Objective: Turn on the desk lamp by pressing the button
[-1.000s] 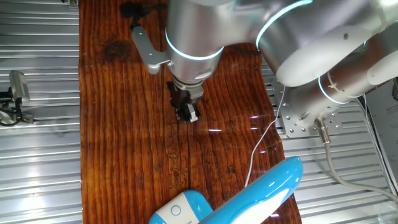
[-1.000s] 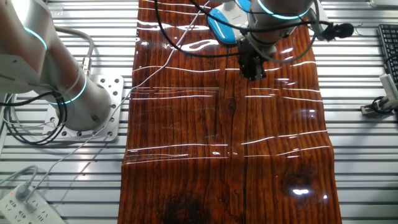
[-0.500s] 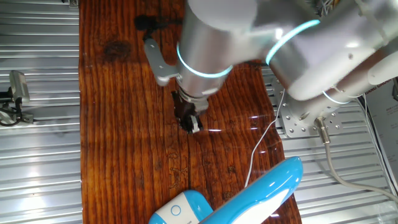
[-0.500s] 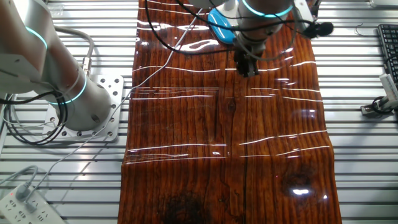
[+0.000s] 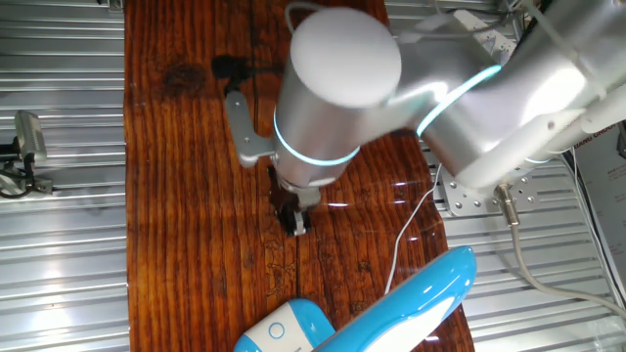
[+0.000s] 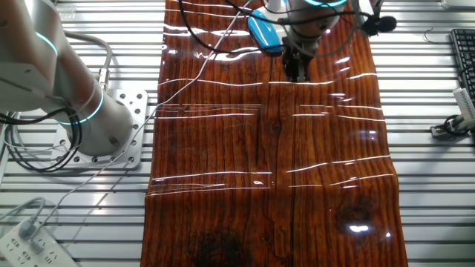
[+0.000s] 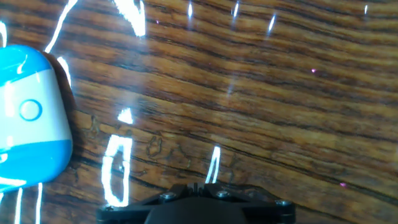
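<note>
The desk lamp (image 5: 391,308) lies at the near edge of the wooden board in one fixed view, its sky-blue arm slanting up to the right. Its white and blue base (image 5: 284,332) carries a round button (image 5: 277,330). My gripper (image 5: 296,220) points down at the bare wood, a short way from the base and not touching it. In the hand view the base (image 7: 28,118) and its button (image 7: 30,110) sit at the left edge. The gripper (image 7: 198,186) is at the bottom with its fingertips pressed together and nothing held. The other fixed view shows the gripper (image 6: 297,70) just beside the base (image 6: 266,33).
The lamp's thin white cord (image 5: 406,230) runs across the board's right side toward the robot's mounting plate (image 6: 119,126). A small black device on a cable (image 5: 230,66) is attached to the arm. Ribbed metal tabletop (image 5: 59,254) surrounds the board. A power strip (image 6: 26,241) lies off the board.
The arm has carried the gripper across the board toward the lamp base. The lamp has not moved.
</note>
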Motion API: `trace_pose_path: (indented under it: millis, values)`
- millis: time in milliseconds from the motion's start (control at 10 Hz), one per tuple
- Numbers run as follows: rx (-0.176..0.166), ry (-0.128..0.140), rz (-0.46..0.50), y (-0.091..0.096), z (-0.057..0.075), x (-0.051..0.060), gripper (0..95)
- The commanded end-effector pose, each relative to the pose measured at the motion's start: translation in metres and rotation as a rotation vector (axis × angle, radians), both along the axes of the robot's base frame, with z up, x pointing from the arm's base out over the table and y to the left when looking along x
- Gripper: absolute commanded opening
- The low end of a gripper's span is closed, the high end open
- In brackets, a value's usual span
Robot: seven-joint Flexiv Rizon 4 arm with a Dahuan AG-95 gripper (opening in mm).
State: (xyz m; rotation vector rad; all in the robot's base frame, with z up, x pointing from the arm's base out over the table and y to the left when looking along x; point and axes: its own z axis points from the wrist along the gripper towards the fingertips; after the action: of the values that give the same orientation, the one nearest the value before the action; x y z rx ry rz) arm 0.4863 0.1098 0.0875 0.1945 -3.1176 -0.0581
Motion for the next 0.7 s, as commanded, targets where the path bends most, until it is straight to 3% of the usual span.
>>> trace_pose_path:
  millis: [100, 700]
  values:
    - [-0.008, 0.000, -0.027, 0.007, -0.001, 0.002, 0.0]
    - [-0.031, 0.002, -0.093, 0.031, -0.002, -0.003, 0.0]
